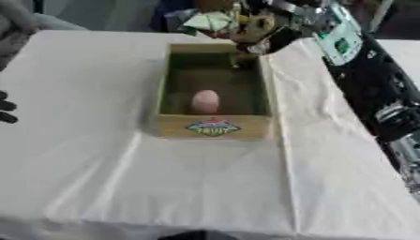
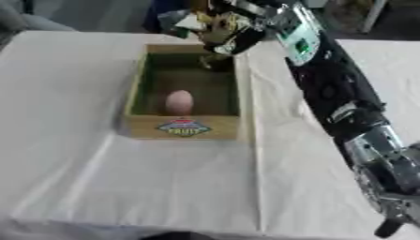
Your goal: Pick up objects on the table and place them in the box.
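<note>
I've got the right hand [image 2: 234,35] at the box's [image 2: 131,101] far rim, curled round something yellowish, pink egg-shaped object [image 2: 179,102] already inside; next I need to open over the box; left hand [image 1: 5,110] idle, grip unreadable.

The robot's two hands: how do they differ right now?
The right hand reaches far across the table on a long black arm and hangs over the far end of the wooden box; the left hand only peeks in at the table's left edge. The right hand is among several things that I cannot make out; the left hand shows just dark fingers holding nothing. Both are black.
</note>
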Robot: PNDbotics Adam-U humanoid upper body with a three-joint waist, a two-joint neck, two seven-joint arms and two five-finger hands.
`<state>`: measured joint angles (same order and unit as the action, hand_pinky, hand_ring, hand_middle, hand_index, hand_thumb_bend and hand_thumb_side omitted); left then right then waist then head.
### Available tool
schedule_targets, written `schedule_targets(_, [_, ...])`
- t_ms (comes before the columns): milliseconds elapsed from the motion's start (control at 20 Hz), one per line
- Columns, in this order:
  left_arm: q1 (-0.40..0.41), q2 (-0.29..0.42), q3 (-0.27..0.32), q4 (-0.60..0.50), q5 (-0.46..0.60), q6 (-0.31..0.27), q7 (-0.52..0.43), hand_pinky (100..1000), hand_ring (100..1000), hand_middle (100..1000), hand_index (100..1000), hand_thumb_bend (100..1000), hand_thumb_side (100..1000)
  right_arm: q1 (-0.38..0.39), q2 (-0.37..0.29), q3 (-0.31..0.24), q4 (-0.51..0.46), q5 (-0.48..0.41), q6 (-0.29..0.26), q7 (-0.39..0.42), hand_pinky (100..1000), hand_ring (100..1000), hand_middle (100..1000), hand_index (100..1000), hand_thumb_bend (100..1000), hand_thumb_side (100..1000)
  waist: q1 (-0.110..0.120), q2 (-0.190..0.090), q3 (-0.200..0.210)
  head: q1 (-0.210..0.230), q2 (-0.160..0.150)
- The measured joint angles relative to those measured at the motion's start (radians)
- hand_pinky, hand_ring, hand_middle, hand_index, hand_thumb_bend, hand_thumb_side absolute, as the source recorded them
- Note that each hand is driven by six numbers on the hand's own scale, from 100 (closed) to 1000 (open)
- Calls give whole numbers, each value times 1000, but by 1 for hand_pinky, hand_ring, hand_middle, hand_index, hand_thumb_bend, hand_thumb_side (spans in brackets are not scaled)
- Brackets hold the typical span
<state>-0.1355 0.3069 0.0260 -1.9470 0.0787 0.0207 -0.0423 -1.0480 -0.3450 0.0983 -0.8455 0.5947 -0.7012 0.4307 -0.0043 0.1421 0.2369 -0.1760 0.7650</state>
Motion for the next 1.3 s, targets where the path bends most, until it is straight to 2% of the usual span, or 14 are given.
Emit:
schedule_targets(300, [-14,-9,-10,-2,7,0,-12,529,581,560,777,185,839,0,41,-24,71,102,16,-38,332,273,450,558,359,167,1,12,44,-28,-5])
schedule_targets(400, [-15,-9,-11,-2,9,1,-13,529,581,560,777,185,840,1,44,-25,81,142,17,-60,380,329,491,608,401,202,2,12,51,-33,-10])
schedule_targets(500, [-15,-9,-11,-3,9,1,-14,529,581,559,777,185,842,1,48,-27,89,203,13,-85,504,483,593,729,444,309,2,12,52,-35,-10])
schedule_targets(550, [-15,-9,-11,-3,9,1,-14,529,581,559,777,185,842,1,51,-28,95,235,10,-94,598,599,678,802,455,393,2,12,52,-36,-10])
schedule_targets(750, [-15,-9,-11,-2,9,2,-14,529,580,558,777,186,844,2,59,-33,129,343,5,-98,715,755,790,872,477,504,2,13,48,-36,-11])
schedule_targets(850, [-15,-10,-11,-2,9,2,-15,528,580,558,776,186,846,3,59,-38,143,381,7,-88,761,805,830,891,488,541,1,13,44,-35,-11])
schedule_targets(1100, [-14,-17,-10,1,9,2,-14,528,579,557,776,189,847,9,59,-50,154,419,11,-79,776,815,840,890,485,528,-1,13,34,-27,-11])
schedule_targets(1300, [-7,-17,-10,2,8,3,-14,528,578,556,775,188,850,10,44,-52,127,374,-4,-99,763,796,831,874,477,492,-4,12,19,-18,-11])
